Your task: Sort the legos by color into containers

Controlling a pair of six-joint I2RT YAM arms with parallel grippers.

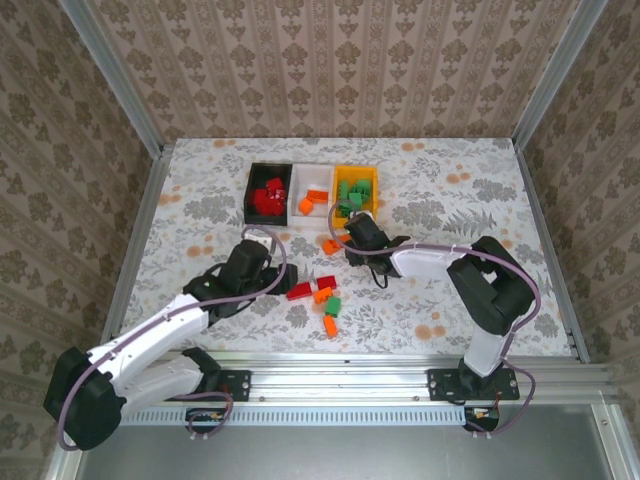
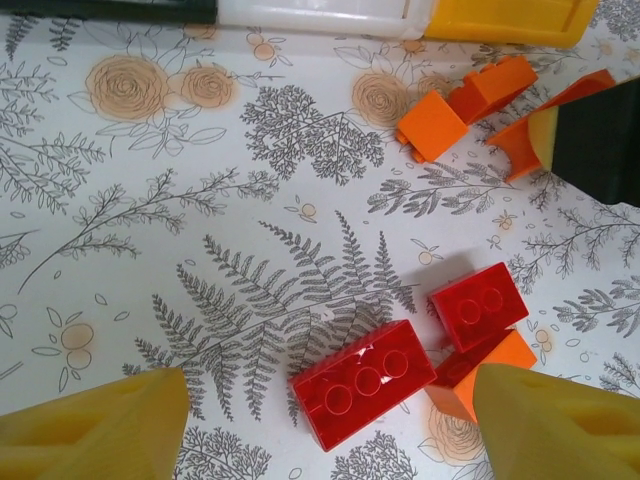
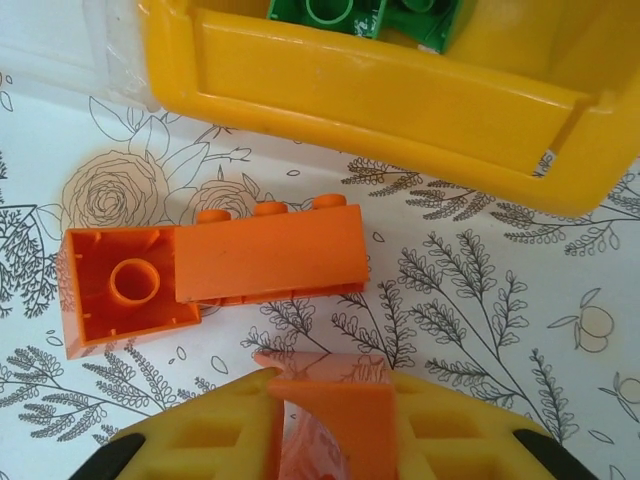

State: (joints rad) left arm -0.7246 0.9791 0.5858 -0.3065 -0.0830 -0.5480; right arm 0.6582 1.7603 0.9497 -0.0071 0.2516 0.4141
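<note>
Right gripper (image 3: 332,392) clamped on small orange plastic brick (image 3: 338,440); next, presumably, lift into white plastic bin (image 1: 312,169). Left gripper (image 2: 332,375) spread.

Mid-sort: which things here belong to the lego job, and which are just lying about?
Job: black bin, white bin, yellow bin, loose red bricks, loose orange bricks, green brick, orange brick in the shut right gripper.
Not job: floral table cover, arm cables.
</note>
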